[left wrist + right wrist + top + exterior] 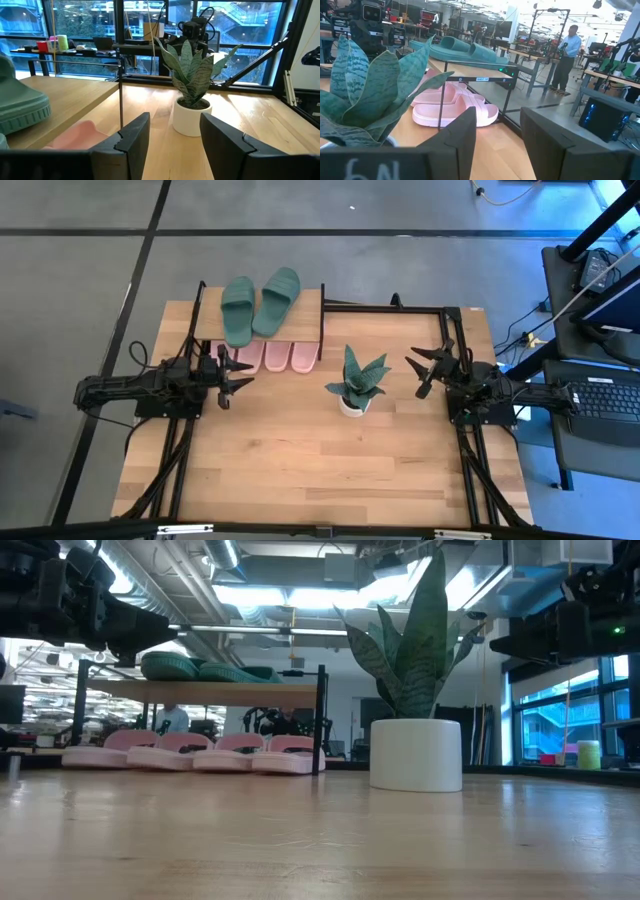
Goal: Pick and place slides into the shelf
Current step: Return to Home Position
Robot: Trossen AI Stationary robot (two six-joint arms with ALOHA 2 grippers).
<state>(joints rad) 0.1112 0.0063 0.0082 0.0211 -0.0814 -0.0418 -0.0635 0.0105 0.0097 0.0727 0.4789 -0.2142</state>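
The shelf [300, 315] stands at the table's far side, left of centre. Two dark green slides [258, 304] lie on its wooden top board. Several pale pink slides [190, 752] sit in a row on the table under that board, toes showing toward the near edge [276, 357]. My left gripper [240, 372] hovers open just near and left of the shelf, holding nothing. My right gripper [420, 370] is open to the right of the potted plant, holding nothing.
A green spiky plant in a white pot [355, 385] stands mid-table between the two grippers, right of the shelf. Bare wooden tabletop [320, 460] spreads toward the near edge. A person [567, 52] stands in the room beyond the table.
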